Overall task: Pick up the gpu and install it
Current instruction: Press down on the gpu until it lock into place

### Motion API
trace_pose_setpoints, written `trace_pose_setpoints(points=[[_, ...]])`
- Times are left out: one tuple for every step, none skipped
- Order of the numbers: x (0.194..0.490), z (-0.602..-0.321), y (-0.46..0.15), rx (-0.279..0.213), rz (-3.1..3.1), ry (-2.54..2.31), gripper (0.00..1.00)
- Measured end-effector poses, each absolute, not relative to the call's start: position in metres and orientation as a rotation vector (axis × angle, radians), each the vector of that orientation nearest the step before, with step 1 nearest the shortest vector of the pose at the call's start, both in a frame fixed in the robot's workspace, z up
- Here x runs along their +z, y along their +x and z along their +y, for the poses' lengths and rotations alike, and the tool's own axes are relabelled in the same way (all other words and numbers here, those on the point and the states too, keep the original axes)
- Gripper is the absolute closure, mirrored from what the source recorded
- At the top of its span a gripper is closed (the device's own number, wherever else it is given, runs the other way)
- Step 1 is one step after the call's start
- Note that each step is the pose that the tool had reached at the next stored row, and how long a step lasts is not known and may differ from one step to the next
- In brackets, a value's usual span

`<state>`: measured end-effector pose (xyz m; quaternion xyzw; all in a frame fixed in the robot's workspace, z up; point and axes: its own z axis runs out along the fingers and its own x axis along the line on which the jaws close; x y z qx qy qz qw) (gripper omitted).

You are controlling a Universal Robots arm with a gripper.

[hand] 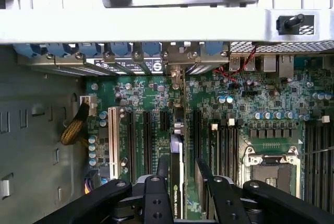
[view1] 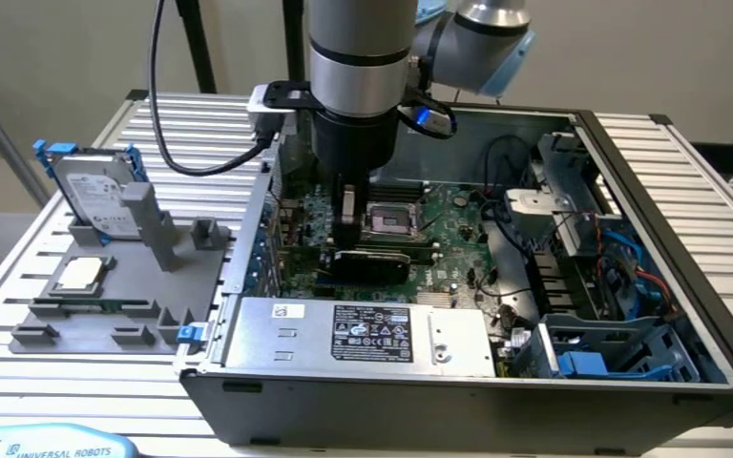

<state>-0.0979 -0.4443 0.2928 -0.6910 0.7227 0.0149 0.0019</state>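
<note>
Wrist view: the pincer is open around the gpu, which stands edge-on on the motherboard, apparently lined up with an expansion slot; whether it is seated cannot be told. Exterior view: the pincer and the gpu show below the arm, and the hard drive stands at nine o'clock on the bench.
</note>
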Motion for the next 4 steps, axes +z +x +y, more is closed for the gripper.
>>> trace_pose_setpoints(points=[[0.2928,-0.4443,-0.0979,0.047,2.268,-2.168,0.65],[0.2928,-0.4443,-0.0979,0.047,2.268,-2.168,0.65],[0.2928,-0.4443,-0.0979,0.047,2.268,-2.168,0.65],[0.2928,-0.4443,-0.0979,0.047,2.268,-2.168,0.65]])
